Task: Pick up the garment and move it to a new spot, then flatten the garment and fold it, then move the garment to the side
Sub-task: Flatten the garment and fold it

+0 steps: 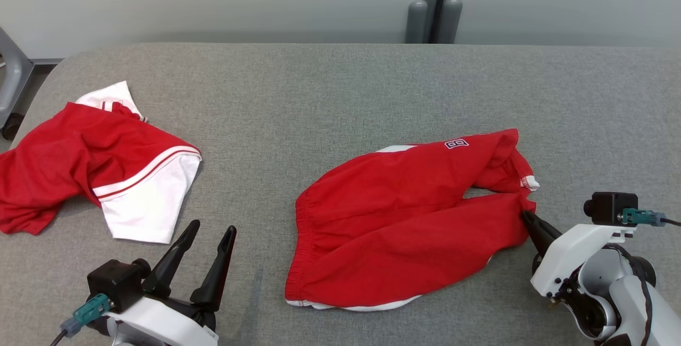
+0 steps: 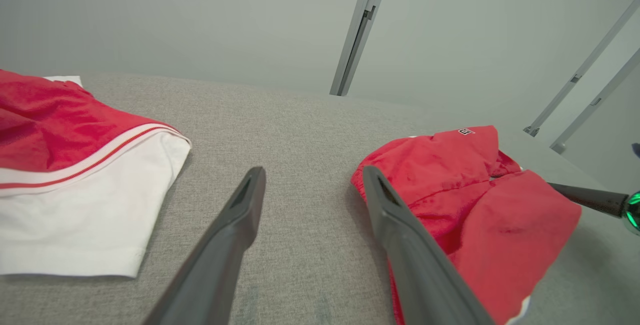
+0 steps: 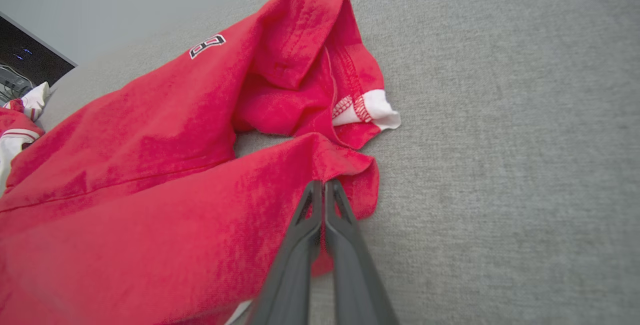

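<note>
Red-and-white jersey lies at 9 o'clock on the table, crumpled. It's a thin soft knit, with a white sleeve panel edged by a red stripe facing 4 o'clock.

left gripper at 7 o'clock has its jaws spread and holds nothing. The fingers point to 1 o'clock over bare cloth, between the jersey and the garment. Left wrist view agrees: left gripper has table showing between its tips.

red shorts sit just right of centre, flat-ish on the table.
- Long axis runs 8 to 2 o'clock.
- The gathered elastic waistband is at the 8 o'clock end, and both legs point to 2–3 o'clock.
- The fabric is a light matte woven with soft wrinkles, and white trim peeks out along the lower edge.
- A small B logo patch sits on the upper leg. That leg's hem is folded over and shows its white lining.

right gripper at 4 o'clock is pinched tight on the lower leg's hem. In the right wrist view the fingertips are pressed together with red cloth bunched between them.

table is covered in grey felt-like fabric and has rounded far corners. Behind it is a plain pale grey wall, with a grey vertical post at 12 o'clock.
</note>
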### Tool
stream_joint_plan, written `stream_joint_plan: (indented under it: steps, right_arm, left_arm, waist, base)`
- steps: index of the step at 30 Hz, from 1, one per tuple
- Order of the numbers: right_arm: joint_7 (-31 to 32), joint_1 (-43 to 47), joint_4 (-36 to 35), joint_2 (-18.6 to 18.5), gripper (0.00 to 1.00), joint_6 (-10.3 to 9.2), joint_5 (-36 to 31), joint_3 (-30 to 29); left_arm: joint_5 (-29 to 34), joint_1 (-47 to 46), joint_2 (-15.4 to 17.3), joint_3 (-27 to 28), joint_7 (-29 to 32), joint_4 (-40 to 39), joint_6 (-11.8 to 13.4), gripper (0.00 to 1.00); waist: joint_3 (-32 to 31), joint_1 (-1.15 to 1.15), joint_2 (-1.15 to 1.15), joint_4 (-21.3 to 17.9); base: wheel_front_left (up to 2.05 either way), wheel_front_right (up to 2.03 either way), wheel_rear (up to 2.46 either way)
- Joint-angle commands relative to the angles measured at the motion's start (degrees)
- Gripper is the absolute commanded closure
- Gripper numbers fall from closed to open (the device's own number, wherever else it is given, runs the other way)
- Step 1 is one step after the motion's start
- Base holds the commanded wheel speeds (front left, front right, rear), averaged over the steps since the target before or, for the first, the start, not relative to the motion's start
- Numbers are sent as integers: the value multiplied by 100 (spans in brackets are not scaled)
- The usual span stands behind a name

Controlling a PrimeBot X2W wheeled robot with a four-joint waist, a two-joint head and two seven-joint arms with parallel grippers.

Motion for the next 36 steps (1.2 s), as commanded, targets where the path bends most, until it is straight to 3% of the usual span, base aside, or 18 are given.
stream_joint_plan:
  steps: [1,7,14,22,31,36]
  right_arm:
    - [-56,-69,37,-20,100,1,63,17]
    - [-214,-78,-43,-96,100,1,132,177]
    - [105,256,-1118,-399,100,1,463,277]
    - [1149,857,-2636,-545,100,1,688,-132]
    - [2253,916,-4367,-618,100,2,760,-1144]
    - [2807,771,-4549,-531,100,2,638,-1225]
  left_arm:
    - [73,-16,-14,61,-26,41,-52,0]
    - [252,30,-141,175,-27,108,-137,0]
    - [536,161,-363,398,-27,144,-169,0]
    - [754,206,-637,543,-27,209,-276,0]
    - [890,191,-865,665,-26,311,-395,0]
    - [913,151,-982,700,-26,385,-438,0]
  waist:
    - [6,0,0,4]
    - [-17,0,0,-30]
    - [-96,0,0,-150]
    - [-188,0,0,-185]
    - [-130,0,0,407]
    - [-95,0,0,605]
  base:
    - [0,0,0]
    - [0,0,0]
    - [0,0,0]
    - [0,0,0]
    - [0,0,0]
    - [0,0,0]
